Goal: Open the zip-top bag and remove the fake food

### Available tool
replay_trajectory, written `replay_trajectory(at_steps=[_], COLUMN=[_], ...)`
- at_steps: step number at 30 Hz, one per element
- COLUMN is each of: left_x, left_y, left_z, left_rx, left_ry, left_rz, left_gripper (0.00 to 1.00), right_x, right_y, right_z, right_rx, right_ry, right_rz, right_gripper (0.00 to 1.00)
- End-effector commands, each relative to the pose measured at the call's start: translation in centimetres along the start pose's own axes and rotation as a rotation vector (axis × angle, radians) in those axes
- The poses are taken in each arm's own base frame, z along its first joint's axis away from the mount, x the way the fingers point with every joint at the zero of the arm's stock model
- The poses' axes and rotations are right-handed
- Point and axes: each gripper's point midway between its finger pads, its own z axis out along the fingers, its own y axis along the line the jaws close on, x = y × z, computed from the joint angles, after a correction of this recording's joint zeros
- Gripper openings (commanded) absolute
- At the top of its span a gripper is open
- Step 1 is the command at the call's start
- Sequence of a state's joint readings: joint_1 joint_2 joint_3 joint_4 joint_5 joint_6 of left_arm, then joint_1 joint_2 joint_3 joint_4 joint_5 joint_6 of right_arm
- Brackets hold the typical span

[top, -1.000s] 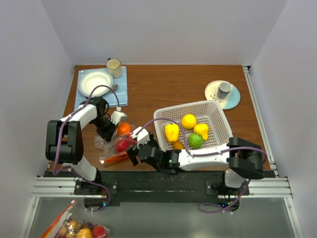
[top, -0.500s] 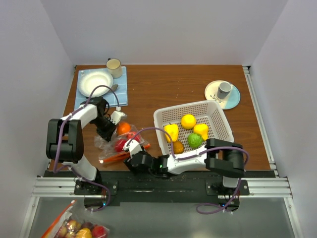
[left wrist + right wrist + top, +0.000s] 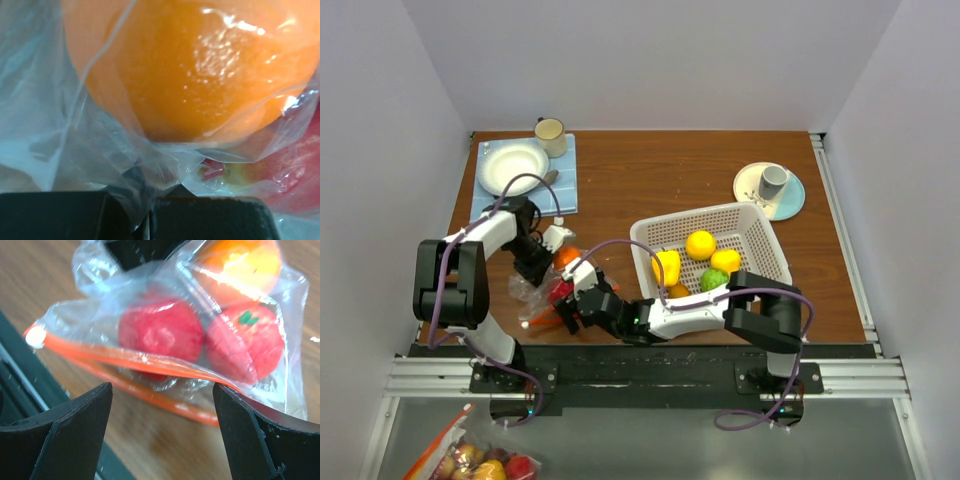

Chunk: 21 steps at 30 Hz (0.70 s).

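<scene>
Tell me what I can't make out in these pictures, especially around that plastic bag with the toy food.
Top view: the zip-top bag lies mostly under both arms, so its mouth is partly hidden there.
Left wrist view: the orange fills the picture and runs off the top edge; crinkled plastic covers the tips of the left fingers.
Right wrist view: blur leaves it unclear whether the orange-red zip strip is parted or sealed.

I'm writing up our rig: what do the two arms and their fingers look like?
Both the left arm and right arm have white links between chunky black joints, each trailed by a looping purple cable. The fingers are matte black, flat-faced blocks. No markings are legible.
</scene>
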State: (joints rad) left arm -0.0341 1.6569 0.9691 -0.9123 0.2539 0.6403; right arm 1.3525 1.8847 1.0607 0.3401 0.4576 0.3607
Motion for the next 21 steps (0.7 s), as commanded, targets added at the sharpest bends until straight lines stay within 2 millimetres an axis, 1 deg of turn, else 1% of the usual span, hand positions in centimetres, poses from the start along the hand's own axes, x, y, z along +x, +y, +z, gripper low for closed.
replay_trajectory(at_steps=[1, 3, 4, 5, 6, 7, 8, 9, 10, 11, 15, 19, 20, 21], left_x=[0.5, 0.6, 0.5, 0.5, 0.4, 0.4, 0.3, 0.3, 0.2, 0.2, -0.2, 0.2, 0.4, 0.9], left_y=[0.0, -0.1, -0.1, -0.2, -0.2, -0.3, -0.3, -0.3, -0.4, -0.4, -0.6, -2.1, -2.5, -3.0], left_z=[-0.1, -0.1, 0.0, 0.0, -0.1, -0.1, -0.1, 0.0, 0.0, 0.0, 0.2, 0.6, 0.7, 0.7], left_rx=[-0.007, -0.004, -0.002, 0.001, 0.004, 0.006, 0.006, 0.01, 0.012, 0.016, 0.029, 0.112, 0.129, 0.151], left_ry=[0.009, 0.013, 0.011, 0.01, 0.008, 0.006, 0.004, 0.003, 0.002, -0.002, -0.016, -0.01, -0.006, 0.009], left_rz=[0.02, 0.02, 0.02, 0.017, 0.018, 0.015, 0.014, 0.011, 0.012, 0.007, -0.003, -0.001, -0.001, 0.007], left_gripper=[0.0, 0.0, 0.0, 0.0, 0.0, 0.0, 0.0, 0.0, 0.0, 0.0, 0.0, 0.0, 0.0, 0.0], right_x=[-2.1, -2.1, -2.7, -2.9, -2.6, -3.4, -3.2, -3.6, -3.5, -3.6, -4.2, -4.4, -3.8, -3.8], right_y=[-0.4, -0.4, -0.1, 0.0, 0.1, 0.5, 0.9, 1.5, 1.5, 1.8, 1.6, 0.8, 0.5, 0.3], right_z=[1.5, 2.1, 2.4, 2.7, 3.3, 3.5, 3.7, 3.8, 4.1, 4.2, 4.9, 5.6, 6.0, 6.2], right_rx=[0.027, 0.03, 0.022, 0.018, 0.017, 0.014, -0.004, -0.027, -0.029, -0.032, 0.001, 0.055, 0.072, 0.09], right_ry=[-0.058, -0.057, -0.068, -0.07, -0.062, -0.078, -0.074, -0.093, -0.095, -0.102, -0.13, -0.15, -0.143, -0.149], right_rz=[0.038, 0.038, 0.04, 0.04, 0.036, 0.034, 0.034, 0.039, 0.032, 0.031, 0.032, 0.016, 0.005, 0.002], right_gripper=[0.86, 0.86, 0.87, 0.88, 0.88, 0.91, 0.93, 0.94, 0.99, 0.99, 0.99, 0.99, 0.99, 0.99])
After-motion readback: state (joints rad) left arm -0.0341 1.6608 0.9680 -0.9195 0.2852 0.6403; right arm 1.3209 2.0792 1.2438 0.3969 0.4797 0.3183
